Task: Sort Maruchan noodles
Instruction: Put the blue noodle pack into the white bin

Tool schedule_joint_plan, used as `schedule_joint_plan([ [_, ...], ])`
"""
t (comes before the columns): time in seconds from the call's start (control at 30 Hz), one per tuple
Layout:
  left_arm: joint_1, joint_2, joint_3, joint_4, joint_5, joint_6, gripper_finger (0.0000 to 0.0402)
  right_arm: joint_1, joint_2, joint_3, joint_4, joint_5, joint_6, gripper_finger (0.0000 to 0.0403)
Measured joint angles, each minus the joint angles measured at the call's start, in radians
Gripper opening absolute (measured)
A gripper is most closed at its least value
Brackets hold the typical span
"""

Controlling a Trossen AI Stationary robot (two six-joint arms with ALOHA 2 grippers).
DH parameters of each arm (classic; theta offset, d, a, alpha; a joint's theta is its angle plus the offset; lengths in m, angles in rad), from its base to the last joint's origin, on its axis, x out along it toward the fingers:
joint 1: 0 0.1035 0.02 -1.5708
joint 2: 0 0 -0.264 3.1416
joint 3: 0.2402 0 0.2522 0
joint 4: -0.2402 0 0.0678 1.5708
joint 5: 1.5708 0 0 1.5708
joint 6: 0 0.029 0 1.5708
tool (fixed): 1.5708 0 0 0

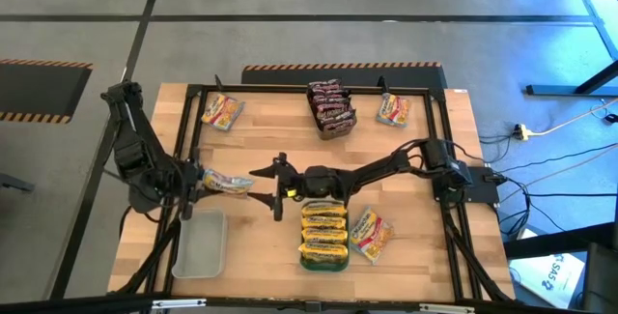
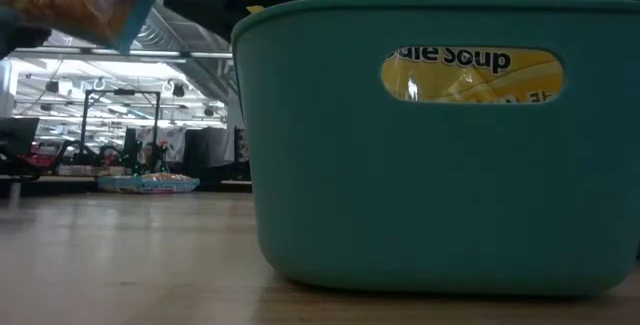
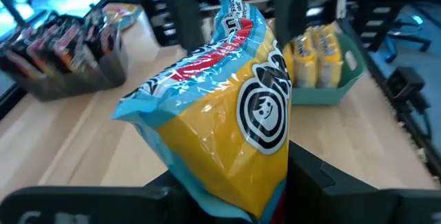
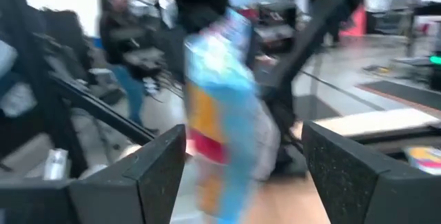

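Two end effectors meet at frame centre: the left end effector [image 1: 198, 181] grips a yellow packet [image 1: 227, 183], which may drop if released before the open right end effector [image 1: 273, 186] closes.

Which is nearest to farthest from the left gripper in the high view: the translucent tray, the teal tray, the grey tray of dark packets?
From the left gripper, which holds a yellow packet:
1. Translucent tray, just below it at the table's near-left.
2. Teal tray, filled with yellow packets, near centre.
3. Grey tray, far side, past centre.
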Motion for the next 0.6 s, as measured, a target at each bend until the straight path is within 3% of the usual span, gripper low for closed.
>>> schedule_joint_plan([
  [0.13, 0.000, 0.000, 0.000, 0.071, 0.007, 0.075, 0.0110, 0.001, 0.000, 0.003, -0.041, 0.044, -0.013, 0.0271],
  [0.27, 0.006, 0.000, 0.000, 0.077, -0.007, 0.113, 0.0110, 0.002, 0.000, 0.023, -0.030, -0.042, -0.013, 0.0271],
  [0.43, 0.035, 0.021, 0.000, 0.080, -0.009, 0.130, 0.0110, 0.002, 0.011, 0.108, -0.038, -0.066, -0.027, 0.0271],
  [0.6, 0.039, 0.021, 0.000, 0.078, 0.016, 0.131, 0.0110, 0.002, 0.014, 0.213, -0.246, -0.046, -0.040, 0.0271],
])
